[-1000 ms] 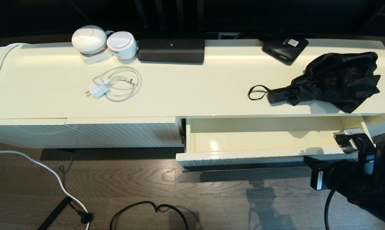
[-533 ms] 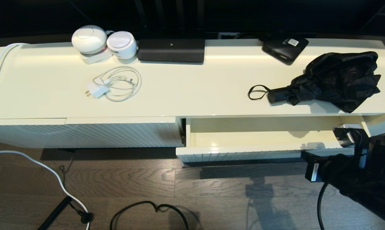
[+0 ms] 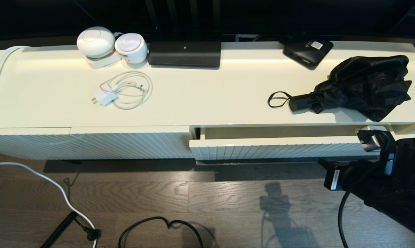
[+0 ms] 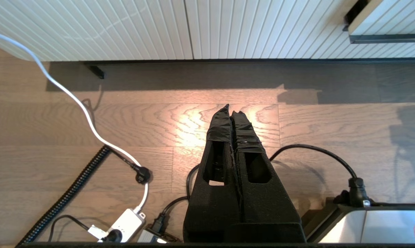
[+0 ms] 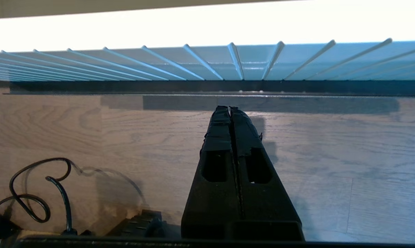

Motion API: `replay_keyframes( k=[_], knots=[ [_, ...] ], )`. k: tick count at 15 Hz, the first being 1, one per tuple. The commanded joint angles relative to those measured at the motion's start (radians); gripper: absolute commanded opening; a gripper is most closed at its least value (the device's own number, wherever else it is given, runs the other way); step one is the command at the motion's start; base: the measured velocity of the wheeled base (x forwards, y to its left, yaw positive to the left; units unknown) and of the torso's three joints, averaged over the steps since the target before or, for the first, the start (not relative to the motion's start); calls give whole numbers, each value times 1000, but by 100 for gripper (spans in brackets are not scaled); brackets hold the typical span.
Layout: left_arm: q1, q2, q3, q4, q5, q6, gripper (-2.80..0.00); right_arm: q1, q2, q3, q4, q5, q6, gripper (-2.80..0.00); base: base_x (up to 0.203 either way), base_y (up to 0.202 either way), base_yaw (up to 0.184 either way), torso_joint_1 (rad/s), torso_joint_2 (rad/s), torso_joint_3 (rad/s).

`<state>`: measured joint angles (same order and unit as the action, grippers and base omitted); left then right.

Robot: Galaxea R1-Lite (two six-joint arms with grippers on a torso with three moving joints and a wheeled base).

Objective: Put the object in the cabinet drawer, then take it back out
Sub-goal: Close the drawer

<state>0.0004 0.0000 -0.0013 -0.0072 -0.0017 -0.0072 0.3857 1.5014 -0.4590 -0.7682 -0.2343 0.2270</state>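
Observation:
The object, a black folding umbrella (image 3: 362, 86), lies on the cabinet top at the right, its handle and wrist loop (image 3: 278, 100) pointing left. Below it the cabinet drawer (image 3: 279, 150) stands out only a narrow gap from the cabinet. My right arm (image 3: 383, 179) is low at the drawer's right end. In the right wrist view my right gripper (image 5: 230, 108) is shut and empty, its tips just short of the dark handle bar (image 5: 193, 88) under the ribbed drawer front (image 5: 228, 62). My left gripper (image 4: 231, 108) hangs shut and empty above the floor, away from the cabinet.
A flat black box with a white label (image 3: 307, 51) sits behind the umbrella. A white charger with coiled cable (image 3: 123, 91), two white round devices (image 3: 97, 43) and a black flat unit (image 3: 185, 53) sit further left. Cables (image 3: 159, 227) lie on the wooden floor.
The drawer has slid inward from wide open to almost shut. My right arm has moved toward the cabinet along with it. The umbrella has not moved.

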Motion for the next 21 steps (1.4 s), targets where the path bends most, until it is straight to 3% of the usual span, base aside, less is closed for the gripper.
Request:
replay_keyframes(
  k=[1, 7, 21],
  knots=[
    [0, 0, 1, 0, 0, 0, -280, 1, 40, -2, -11, -1, 3, -280, 0, 0, 0, 0, 0, 0],
    [1, 0, 0, 0, 0, 0, -280, -6, 180, 1, -211, -9, 24, -280, 0, 0, 0, 0, 0, 0],
    [1, 0, 0, 0, 0, 0, -280, -19, 285, -42, -451, -66, 18, -280, 0, 0, 0, 0, 0, 0]
  ],
)
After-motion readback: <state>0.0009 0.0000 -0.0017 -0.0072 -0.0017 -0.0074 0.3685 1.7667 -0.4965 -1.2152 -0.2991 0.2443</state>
